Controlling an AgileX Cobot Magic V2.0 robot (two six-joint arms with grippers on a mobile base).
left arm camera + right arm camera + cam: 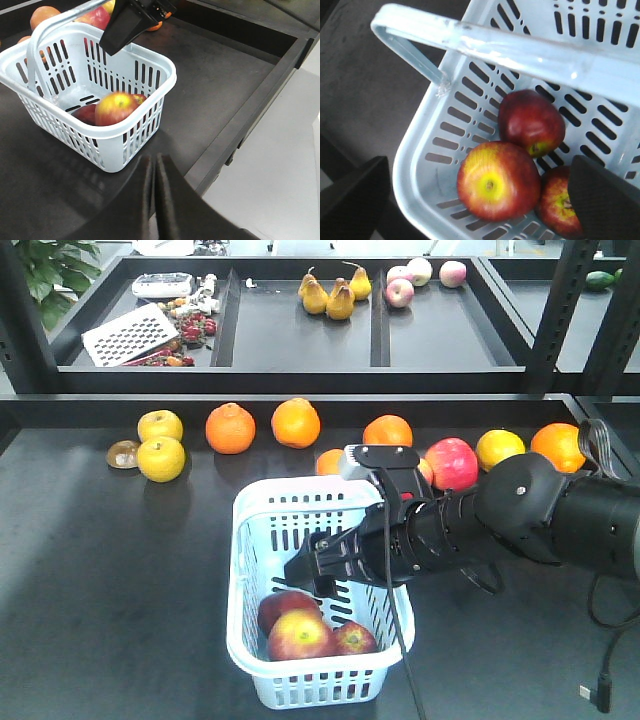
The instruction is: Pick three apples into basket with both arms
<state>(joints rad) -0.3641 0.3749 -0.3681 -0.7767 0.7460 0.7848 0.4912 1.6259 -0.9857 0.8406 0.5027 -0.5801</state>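
Three dark red apples with yellow-green patches lie in the pale blue-white basket (238,570): one (298,635) in front, one (278,606) behind it, one (353,638) to its right. My right gripper (312,575) hangs open just above the basket's inside, holding nothing. In the right wrist view its fingers (605,195) stand wide apart over the apples (497,180), under the raised handle (520,50). My left gripper (154,170) is shut and empty, low near the table's front edge, apart from the basket (165,80) and its apples (116,107).
Oranges (230,428), yellow apples (161,458) and a brighter pink-red apple (452,462) line the table's back behind the basket. A rear shelf holds pears (330,295), pale pink apples (400,290) and a grater (128,335). The table's raised front edge (240,135) runs beside my left gripper.
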